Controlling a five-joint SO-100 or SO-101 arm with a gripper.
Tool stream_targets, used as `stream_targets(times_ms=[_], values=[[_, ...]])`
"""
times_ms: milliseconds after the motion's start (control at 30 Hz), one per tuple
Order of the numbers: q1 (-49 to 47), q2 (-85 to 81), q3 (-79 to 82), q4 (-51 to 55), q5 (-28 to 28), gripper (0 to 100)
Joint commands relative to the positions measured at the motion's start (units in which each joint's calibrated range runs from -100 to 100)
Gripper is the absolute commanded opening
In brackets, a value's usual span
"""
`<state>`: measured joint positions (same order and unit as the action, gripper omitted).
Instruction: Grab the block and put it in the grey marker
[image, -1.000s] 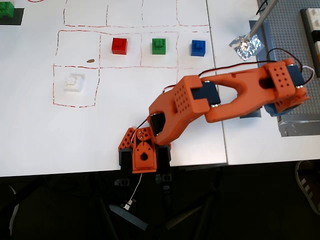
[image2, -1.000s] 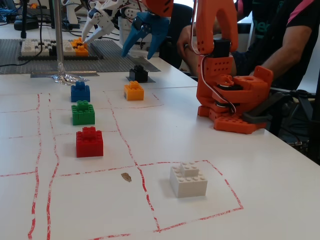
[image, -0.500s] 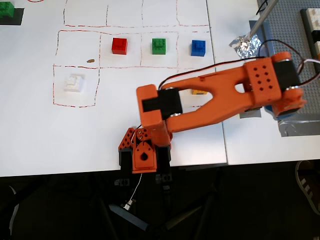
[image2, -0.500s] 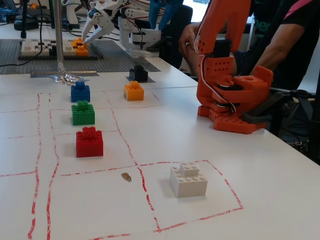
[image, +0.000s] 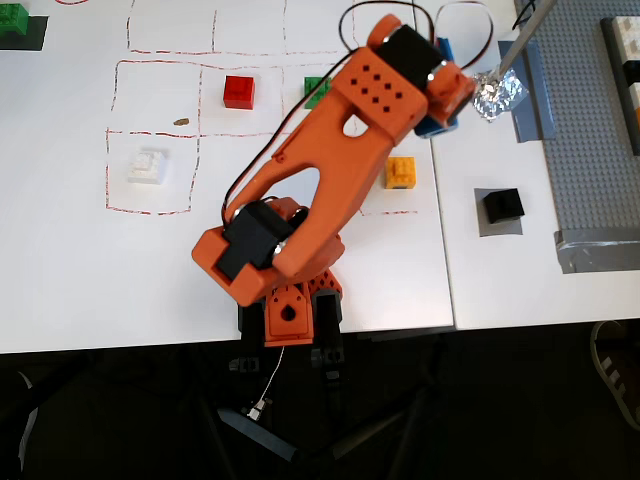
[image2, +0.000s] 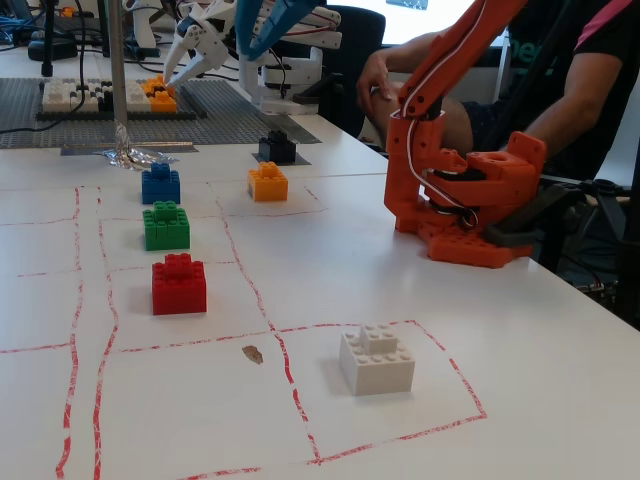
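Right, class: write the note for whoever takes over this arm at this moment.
Tool: up by the blue brick, holding nothing that shows; it is shut.
Black block: sitting on the grey patch, apart from the tool.
Done: block looks placed.
Left: probably just check it sits square and bring the arm home.

Bright, even light on the white table (image2: 540, 350); soft shadows; overhead view slightly blurred, floor dark.
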<state>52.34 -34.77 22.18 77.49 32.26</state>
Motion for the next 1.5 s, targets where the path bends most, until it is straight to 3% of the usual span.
stream_targets(times_ms=[0,233,433,667,933,1467], values=[[-10.83,-3.62,-3.32,-0.02,-9.13,0],[-26.45,-8.1,3.75,-9.57,-23.44,0],[-36.51,-21.8,23.69,-21.82,-29.4,0],[-46.56,-37.14,46.45,-29.9,-30.48,0],[-53.89,-44.73,59.69,-30.96,-32.43,0],[-54.77,-57.31,74.19,-30.55,-32.33,0]])
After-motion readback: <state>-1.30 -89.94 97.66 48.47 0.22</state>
